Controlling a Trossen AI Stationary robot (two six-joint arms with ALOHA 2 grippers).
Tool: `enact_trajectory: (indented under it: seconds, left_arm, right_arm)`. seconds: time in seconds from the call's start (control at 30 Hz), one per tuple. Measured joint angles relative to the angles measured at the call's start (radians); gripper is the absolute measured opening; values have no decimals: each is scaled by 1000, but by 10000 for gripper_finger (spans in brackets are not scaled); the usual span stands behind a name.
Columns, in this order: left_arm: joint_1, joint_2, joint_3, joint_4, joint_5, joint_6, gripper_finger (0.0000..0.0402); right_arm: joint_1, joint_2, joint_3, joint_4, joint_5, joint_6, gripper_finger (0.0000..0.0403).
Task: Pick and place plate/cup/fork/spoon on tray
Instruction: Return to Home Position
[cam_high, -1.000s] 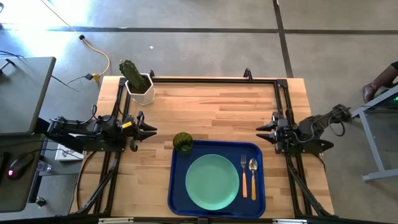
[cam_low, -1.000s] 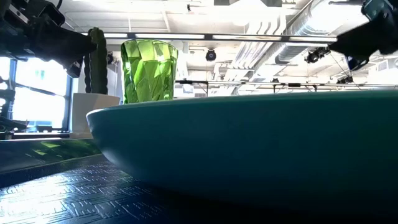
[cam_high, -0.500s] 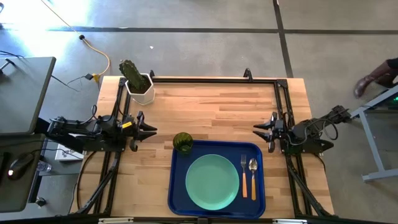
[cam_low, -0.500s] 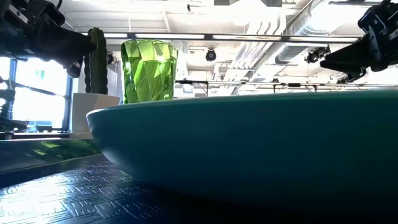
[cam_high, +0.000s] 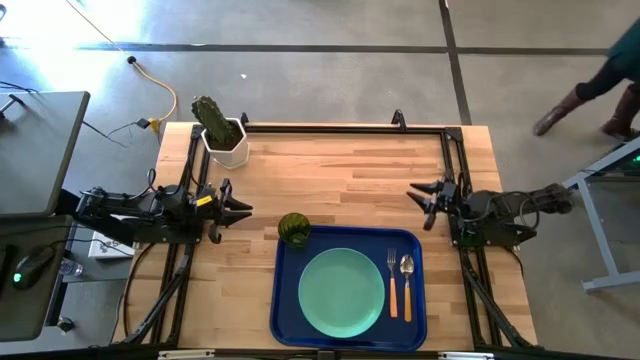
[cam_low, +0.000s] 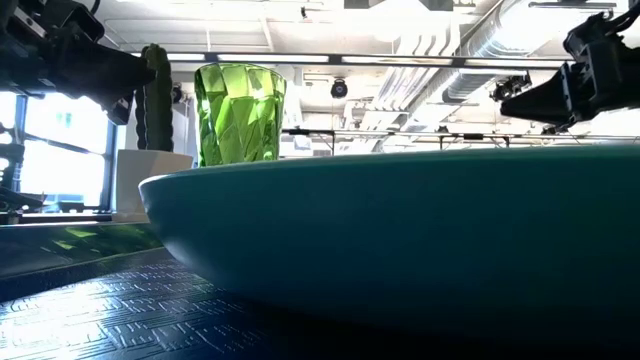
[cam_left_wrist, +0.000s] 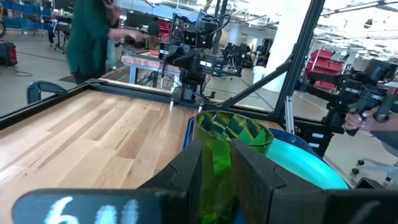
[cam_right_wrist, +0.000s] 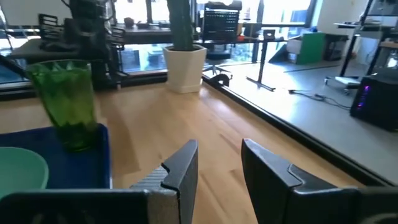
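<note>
The dark blue tray (cam_high: 284, 300) lies at the table's near middle. The mint-green plate (cam_high: 342, 291) rests flat in it. The fork (cam_high: 392, 283) and the spoon (cam_high: 407, 280) lie side by side in the tray, right of the plate. The green cup (cam_high: 293, 228) stands upright on its base at the tray's far left corner; it also shows in the right wrist view (cam_right_wrist: 65, 102). My left gripper (cam_high: 246, 210) hovers at the table's left edge, left of the cup, open by a narrow gap. My right gripper (cam_high: 420, 204) hovers open near the table's right edge, beyond the tray.
A cactus in a white pot (cam_high: 222, 133) stands at the table's far left corner. Bare wood lies between the two grippers and the far edge (cam_high: 340, 165). A black frame rail (cam_high: 340, 127) runs along the table's edges. A person's legs (cam_high: 590, 95) show on the floor at far right.
My right gripper has gone a little toward the table's left edge and far edge, reaching farther over the table. My left gripper and the things on the tray have kept still. A person has walked along the floor beyond the table's right side.
</note>
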Motion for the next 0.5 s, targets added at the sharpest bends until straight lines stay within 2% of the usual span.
enact_trajectory:
  seconds: [0.27, 0.5]
  left_arm:
    - [0, 0, 0, 0, -1, 119, 74]
    - [0, 0, 0, 0, 0, 201, 74]
  right_arm:
    - [-108, 0, 0, 0, -37, -16, 114]
    - [-132, 0, 0, -1, -82, 12, 114]
